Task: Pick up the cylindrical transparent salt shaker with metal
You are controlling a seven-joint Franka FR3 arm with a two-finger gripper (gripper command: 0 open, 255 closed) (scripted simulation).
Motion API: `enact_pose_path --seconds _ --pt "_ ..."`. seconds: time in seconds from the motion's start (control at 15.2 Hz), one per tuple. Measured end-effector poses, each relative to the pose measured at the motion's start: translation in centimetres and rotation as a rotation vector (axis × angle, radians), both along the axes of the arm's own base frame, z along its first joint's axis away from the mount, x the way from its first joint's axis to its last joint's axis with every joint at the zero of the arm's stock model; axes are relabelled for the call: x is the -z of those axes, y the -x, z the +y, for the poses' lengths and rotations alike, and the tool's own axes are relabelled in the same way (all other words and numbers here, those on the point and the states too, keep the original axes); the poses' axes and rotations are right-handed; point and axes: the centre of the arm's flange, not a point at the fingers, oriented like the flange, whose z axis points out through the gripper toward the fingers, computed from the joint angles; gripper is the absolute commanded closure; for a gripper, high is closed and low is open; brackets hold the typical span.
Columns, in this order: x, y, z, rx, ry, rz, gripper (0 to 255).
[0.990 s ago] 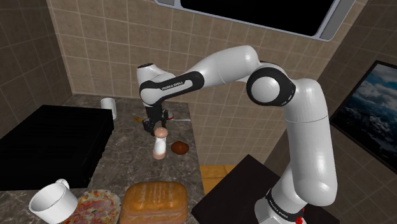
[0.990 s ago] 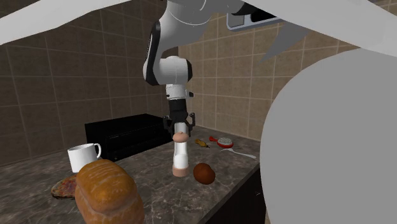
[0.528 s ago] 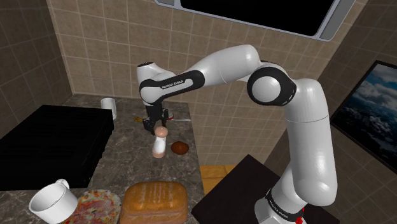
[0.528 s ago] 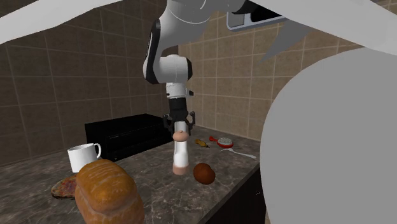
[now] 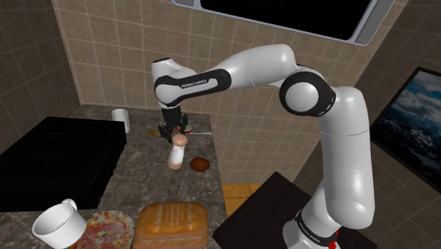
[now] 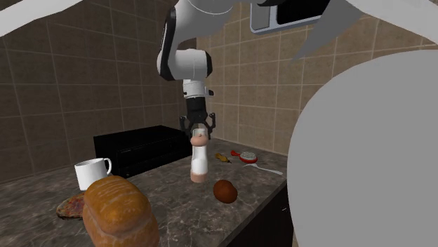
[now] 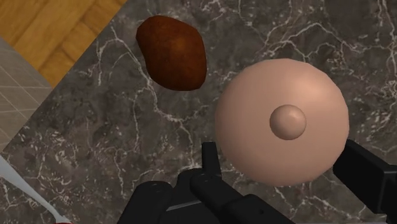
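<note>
The salt shaker [image 5: 176, 155] is a pale cylinder with a pinkish-tan domed cap and base. It hangs a little above the dark marble counter [image 5: 145, 177], slightly tilted in the shoulder view. My black gripper [image 5: 179, 134] comes down from above and is shut on the cap. In the second exterior view the shaker [image 6: 199, 161] hangs under the gripper [image 6: 199, 132], its base off the counter [image 6: 168, 210]. In the wrist view the cap [image 7: 283, 121] sits clasped in the gripper [image 7: 287, 167] between the two fingers [image 7: 213, 164].
A brown lump [image 5: 200, 165] lies on the counter just beside the shaker. A bread loaf [image 5: 173, 225], a pizza [image 5: 107, 230] and a white mug [image 5: 58, 223] sit nearer the front. A black box [image 5: 56, 159] stands at the shoulder view's left, a white cup [image 5: 121, 119] behind it.
The gripper has risen with the shaker held by its cap. The shaker has left the counter and now hangs slightly tilted.
</note>
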Motion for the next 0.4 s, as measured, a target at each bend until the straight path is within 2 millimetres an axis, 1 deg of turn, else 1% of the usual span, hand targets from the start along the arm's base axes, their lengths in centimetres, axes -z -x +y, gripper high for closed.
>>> enact_pose_path --seconds 0.33,0.4 --pt "-2.7 0.0 -0.1 0.0 0.0 0.0 255" --pt "-3.0 0.1 -0.1 0.0 0.0 0.0 255"
